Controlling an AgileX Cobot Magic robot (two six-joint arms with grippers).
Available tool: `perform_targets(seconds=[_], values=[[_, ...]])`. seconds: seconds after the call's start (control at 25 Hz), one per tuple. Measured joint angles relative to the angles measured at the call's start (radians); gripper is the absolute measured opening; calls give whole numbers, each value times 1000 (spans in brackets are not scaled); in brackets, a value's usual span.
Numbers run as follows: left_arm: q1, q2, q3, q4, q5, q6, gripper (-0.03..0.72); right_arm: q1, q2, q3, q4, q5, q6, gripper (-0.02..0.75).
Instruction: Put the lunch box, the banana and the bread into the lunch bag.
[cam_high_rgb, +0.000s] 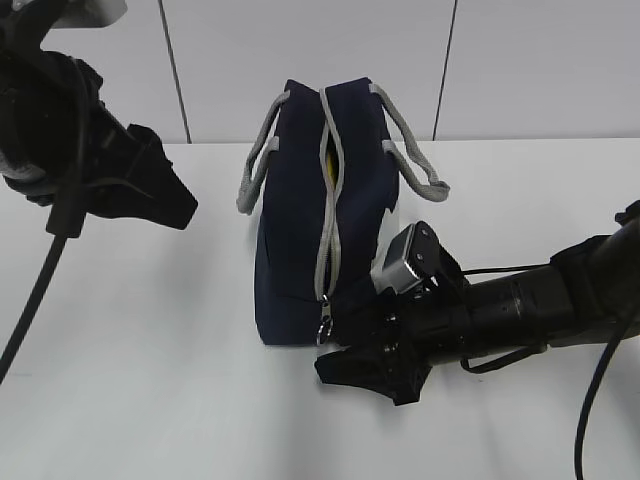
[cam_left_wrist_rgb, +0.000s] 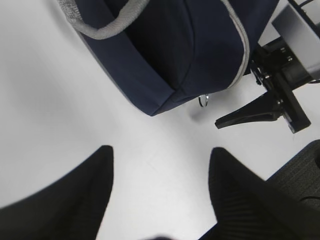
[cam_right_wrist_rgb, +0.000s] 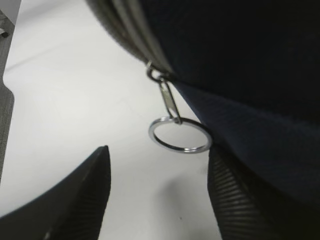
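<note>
The navy lunch bag (cam_high_rgb: 295, 230) stands on the white table with its grey zipper running down the near end. A sliver of yellow, probably the banana (cam_high_rgb: 329, 166), shows through the gap in the zipper near the top. The lunch box and the bread are out of view. My right gripper (cam_high_rgb: 368, 376) is open and low on the table, just in front of the zipper's ring pull (cam_high_rgb: 323, 331). In the right wrist view the ring pull (cam_right_wrist_rgb: 180, 135) hangs just ahead of the open gripper (cam_right_wrist_rgb: 157, 155), under the bag (cam_right_wrist_rgb: 250, 75). My left gripper (cam_left_wrist_rgb: 160, 155) is open, empty and raised left of the bag (cam_left_wrist_rgb: 170, 45).
The grey strap handles (cam_high_rgb: 254, 170) hang down both sides of the bag. The table (cam_high_rgb: 130, 380) ends at a white panelled wall behind. The right arm (cam_left_wrist_rgb: 280, 95) lies along the table at the bag's near right.
</note>
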Motion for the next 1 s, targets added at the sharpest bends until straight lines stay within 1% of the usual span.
perform_targets(seconds=[0.24, 0.76, 0.88, 1.0], values=[[0, 0, 0, 0, 2, 0, 424, 0, 0, -2, 0, -9, -22, 475], [0, 0, 0, 0, 3, 0, 424, 0, 0, -2, 0, 96, -29, 475], [0, 0, 0, 0, 3, 0, 424, 0, 0, -2, 0, 101, -30, 475], [0, 0, 0, 0, 3, 0, 424, 0, 5, -2, 0, 101, -30, 447]])
